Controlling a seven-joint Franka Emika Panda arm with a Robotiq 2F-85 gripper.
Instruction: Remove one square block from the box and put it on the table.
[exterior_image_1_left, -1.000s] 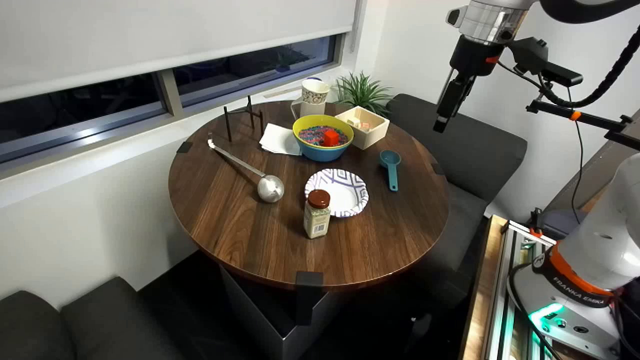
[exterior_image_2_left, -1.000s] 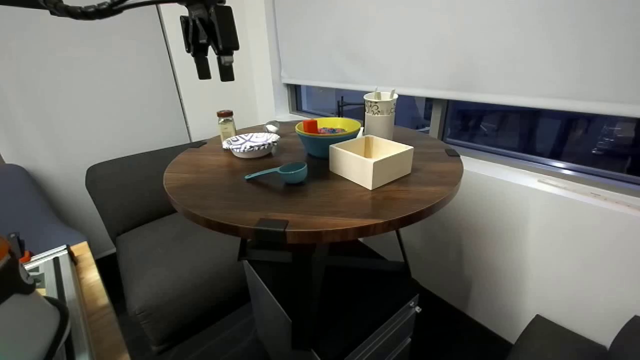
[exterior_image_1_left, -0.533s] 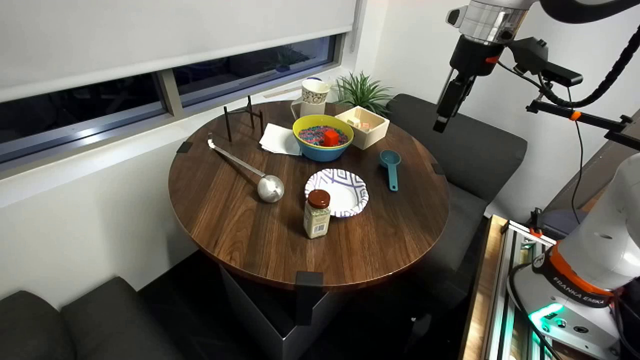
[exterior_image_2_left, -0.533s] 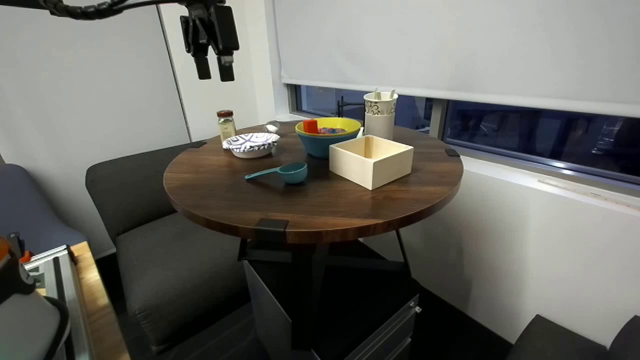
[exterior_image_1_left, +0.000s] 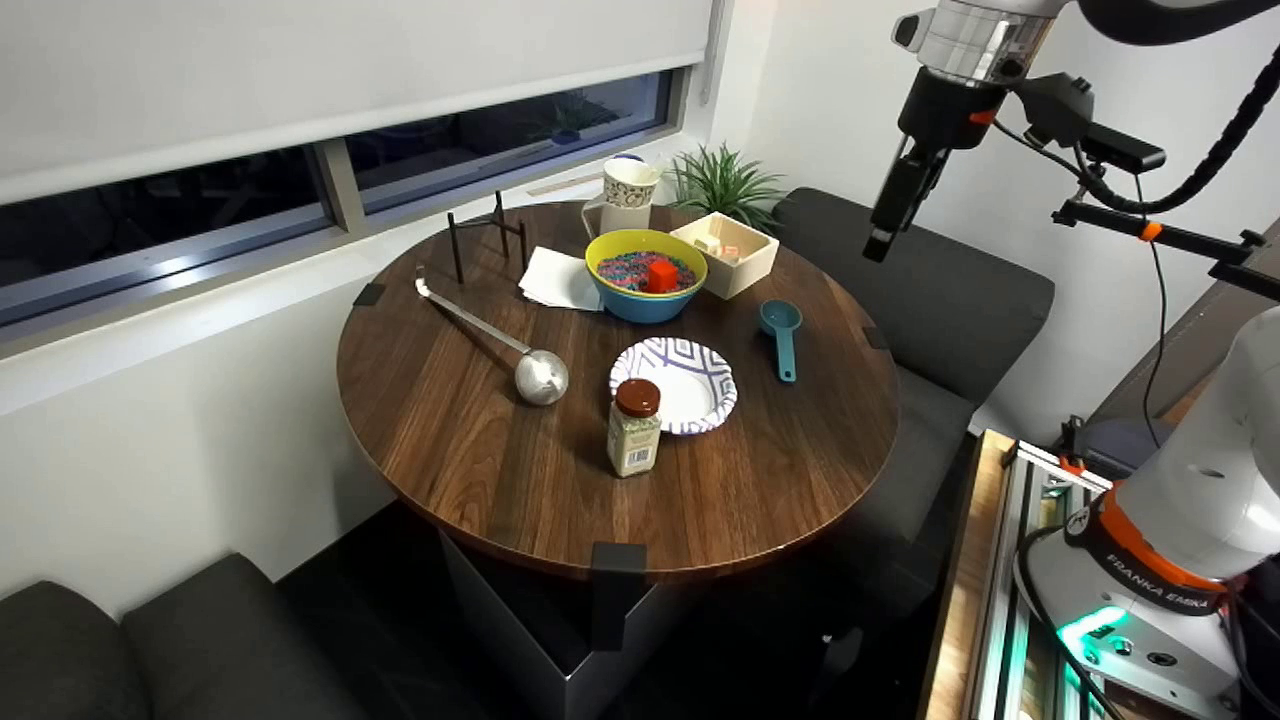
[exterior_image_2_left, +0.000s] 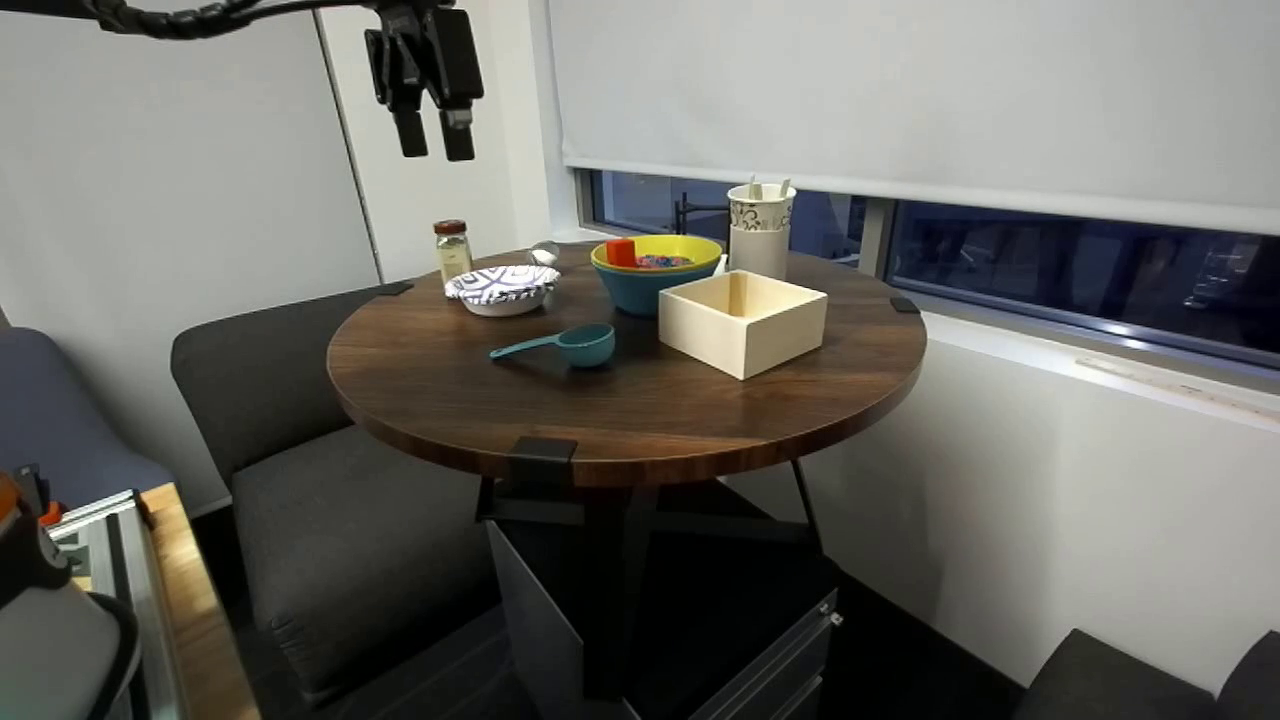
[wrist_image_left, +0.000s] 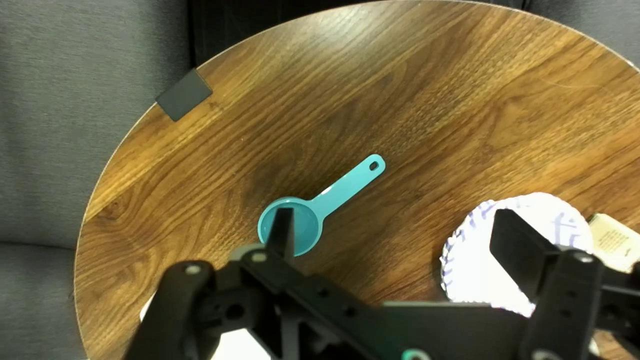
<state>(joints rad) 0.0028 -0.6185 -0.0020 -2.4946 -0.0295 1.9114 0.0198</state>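
Observation:
The pale cream square box (exterior_image_1_left: 756, 269) stands on the round brown table (exterior_image_1_left: 480, 450), beside the yellow bowl. It also shows in an exterior view (exterior_image_2_left: 704, 325), where its walls hide its contents. A pale yellow block (exterior_image_1_left: 707, 243) and an orange-pink block (exterior_image_1_left: 729, 252) lie inside the box. My gripper (exterior_image_1_left: 878, 246) is high above the table, apart from the box. Its two fingers stand apart with nothing between them, as an exterior view (exterior_image_2_left: 435, 140) and the wrist view (wrist_image_left: 392, 232) show. White patches behind the gripper at the bottom of the wrist view are too bright to identify.
A teal scoop (exterior_image_1_left: 785, 350) lies near the box. The yellow bowl (exterior_image_1_left: 606, 248) sits in a blue bowl (exterior_image_1_left: 640, 309) and holds a red block (exterior_image_1_left: 661, 276). A patterned paper bowl (exterior_image_1_left: 715, 400), spice jar (exterior_image_1_left: 634, 440), ladle (exterior_image_1_left: 541, 377), napkins (exterior_image_1_left: 555, 278) and cup (exterior_image_1_left: 628, 190) also stand around.
My gripper has shifted very slightly, a little left in one exterior view and a little right in the other. Its fingers stay apart. Nothing on the table has moved.

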